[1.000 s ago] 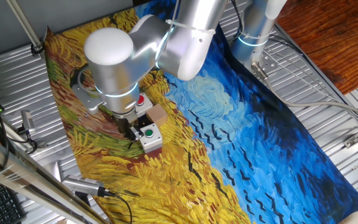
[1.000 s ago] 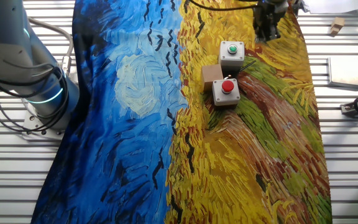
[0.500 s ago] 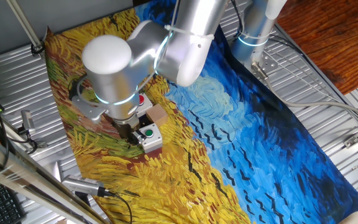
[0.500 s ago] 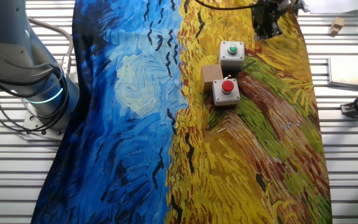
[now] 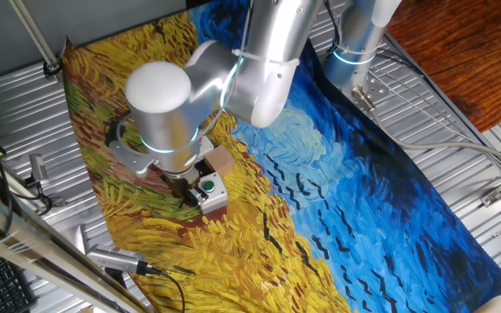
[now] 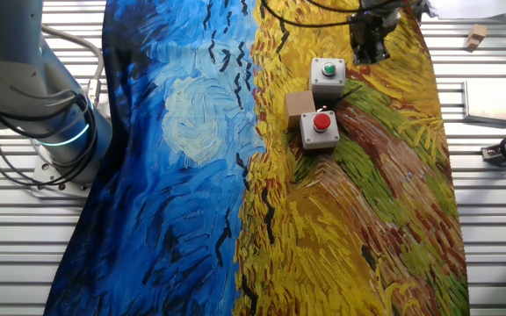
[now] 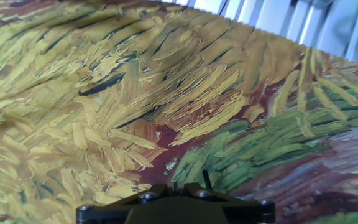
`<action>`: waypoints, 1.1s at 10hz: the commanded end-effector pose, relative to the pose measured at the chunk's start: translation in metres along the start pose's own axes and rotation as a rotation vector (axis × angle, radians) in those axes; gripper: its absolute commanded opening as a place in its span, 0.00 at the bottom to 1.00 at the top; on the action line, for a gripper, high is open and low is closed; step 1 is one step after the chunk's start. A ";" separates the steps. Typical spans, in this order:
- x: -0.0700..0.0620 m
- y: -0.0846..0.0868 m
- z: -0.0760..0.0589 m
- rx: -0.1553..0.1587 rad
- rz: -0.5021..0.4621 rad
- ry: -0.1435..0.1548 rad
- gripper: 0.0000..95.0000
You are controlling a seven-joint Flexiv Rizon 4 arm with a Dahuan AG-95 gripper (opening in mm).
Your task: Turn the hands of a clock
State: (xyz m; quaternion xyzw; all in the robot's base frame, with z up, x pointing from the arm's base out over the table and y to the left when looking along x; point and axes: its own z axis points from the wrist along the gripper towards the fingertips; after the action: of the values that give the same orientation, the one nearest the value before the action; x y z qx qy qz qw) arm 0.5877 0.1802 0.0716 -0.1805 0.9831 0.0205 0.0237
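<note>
No clock or clock hands show in any view, and I see no black C-clamp. My gripper (image 6: 365, 44) hangs low over the yellow part of the painted cloth (image 6: 367, 202), just beyond a grey box with a green button (image 6: 328, 75). In one fixed view the gripper (image 5: 185, 187) stands right beside that box (image 5: 209, 193), apart from it. In the hand view the jaws (image 7: 174, 185) sit together with only a thin slit between them, and they hold nothing. Below them lies only cloth.
A grey box with a red button (image 6: 319, 129) and a small brown block (image 6: 299, 105) stand next to the green-button box. The arm's base (image 6: 51, 132) is at the left. A grey plate (image 6: 490, 98) and loose tools lie on the slatted table beyond the cloth's edge.
The gripper has shifted a little sideways along the cloth near the green-button box, and the wrist has turned slightly. The boxes and the block have not moved.
</note>
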 end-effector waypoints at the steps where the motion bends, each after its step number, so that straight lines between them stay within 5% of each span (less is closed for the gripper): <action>1: 0.001 0.001 0.005 0.004 0.008 -0.005 0.00; 11: 0.001 0.001 0.005 -0.002 -0.045 0.024 0.00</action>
State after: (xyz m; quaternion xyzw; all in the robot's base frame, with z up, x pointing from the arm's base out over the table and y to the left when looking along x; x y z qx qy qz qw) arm 0.5884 0.1814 0.0651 -0.2046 0.9786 0.0193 0.0120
